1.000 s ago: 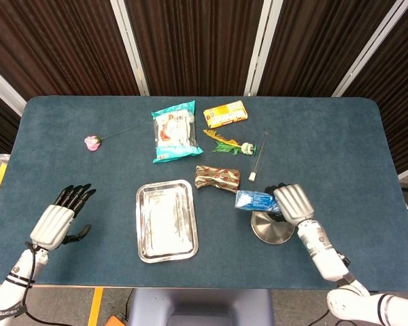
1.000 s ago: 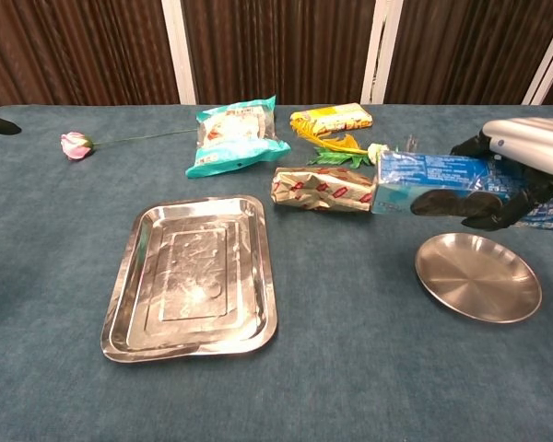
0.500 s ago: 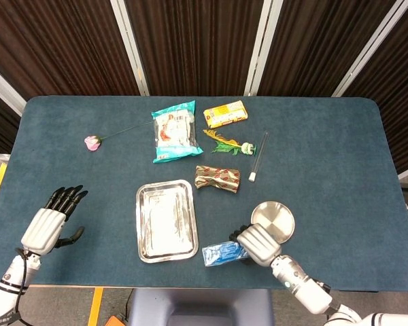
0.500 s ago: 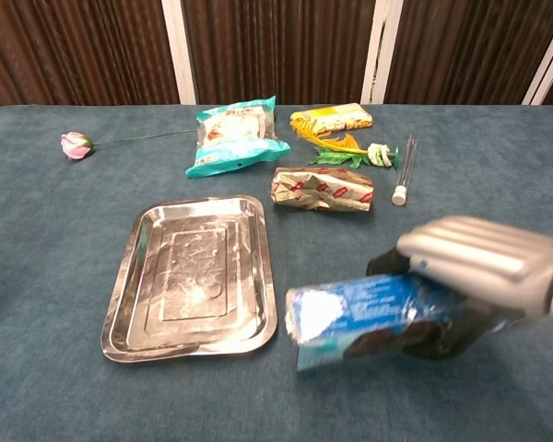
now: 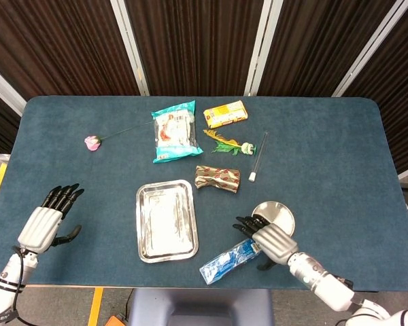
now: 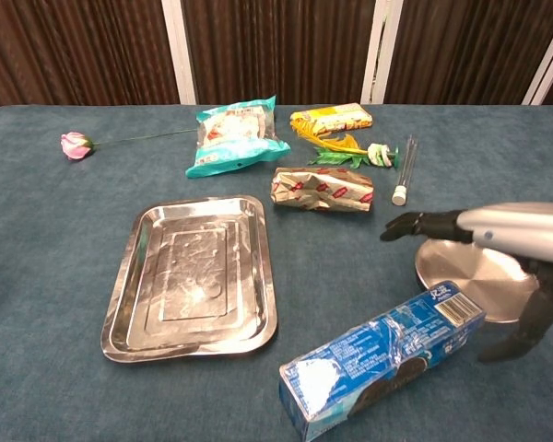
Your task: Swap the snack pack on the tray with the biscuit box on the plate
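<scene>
We see the long blue cardboard biscuit box (image 6: pixel 384 357) lying on the blue table (image 5: pixel 340 149) near its front edge, just left of our right hand (image 5: pixel 270 239), fingers spread, holding nothing, left hand (image 5: pixel 42 223) likewise open, rectangular steel tray (image 5: pixel 166 221) bare.

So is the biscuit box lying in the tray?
No, the biscuit box lies on the table right of the tray, outside its rim.

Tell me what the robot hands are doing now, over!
Both hands open, holding nothing. Blue box on table by tray, off plate. Snack pack beside tray. Nothing in the way.
</scene>
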